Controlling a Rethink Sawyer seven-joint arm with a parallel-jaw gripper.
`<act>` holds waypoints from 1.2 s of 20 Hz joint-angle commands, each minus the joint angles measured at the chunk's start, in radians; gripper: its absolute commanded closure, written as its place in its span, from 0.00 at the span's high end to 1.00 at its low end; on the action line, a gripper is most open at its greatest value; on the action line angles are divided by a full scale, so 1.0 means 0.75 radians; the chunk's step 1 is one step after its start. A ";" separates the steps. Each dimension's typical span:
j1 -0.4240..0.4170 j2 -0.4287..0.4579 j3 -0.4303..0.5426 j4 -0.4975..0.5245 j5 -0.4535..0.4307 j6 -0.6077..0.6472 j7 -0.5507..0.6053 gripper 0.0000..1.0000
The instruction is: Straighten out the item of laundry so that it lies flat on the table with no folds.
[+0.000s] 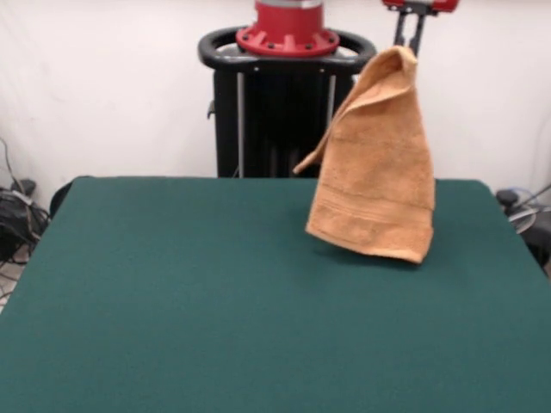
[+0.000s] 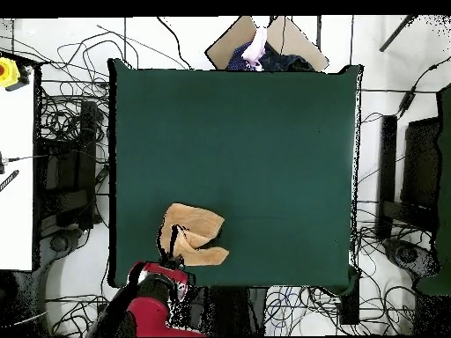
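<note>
The orange-tan towel (image 1: pixel 376 163) hangs in the air from one corner, folded on itself, its lower hem just above the green table (image 1: pixel 172 301) at the far right in the front view. My gripper (image 1: pixel 408 45) comes down from the top edge and is shut on the towel's top corner. In the overhead view the towel (image 2: pixel 195 231) shows as a bunched shape near the table's bottom left, close to the robot's base, and my gripper (image 2: pixel 179 236) sits over it. A woven band stripe runs across the towel's lower part.
The robot's black pedestal (image 1: pixel 284 103) stands behind the table's far edge. Cables (image 2: pixel 62 132) and equipment lie on the floor around the table. An open cardboard box with cloths in it shows at the top edge of the overhead view, past the table.
</note>
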 commanded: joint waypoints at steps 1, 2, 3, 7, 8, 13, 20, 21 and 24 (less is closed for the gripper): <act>-0.124 -0.098 0.266 0.212 0.217 0.066 0.237 0.00; -0.175 -0.100 0.328 0.244 0.245 0.036 0.212 0.00; -0.237 -0.105 0.404 0.279 0.273 0.000 0.182 0.00; -0.545 -0.054 0.755 0.393 0.213 -0.192 0.186 0.00; -0.596 -0.043 0.813 0.406 0.182 -0.223 0.200 0.00; -0.865 0.294 0.874 0.298 -0.150 -0.478 0.126 0.00; -0.986 0.578 0.697 0.045 -0.489 -0.593 0.009 0.00; -0.997 0.590 0.676 0.015 -0.520 -0.591 -0.005 0.00; -1.013 0.578 0.627 -0.034 -0.590 -0.577 -0.023 0.00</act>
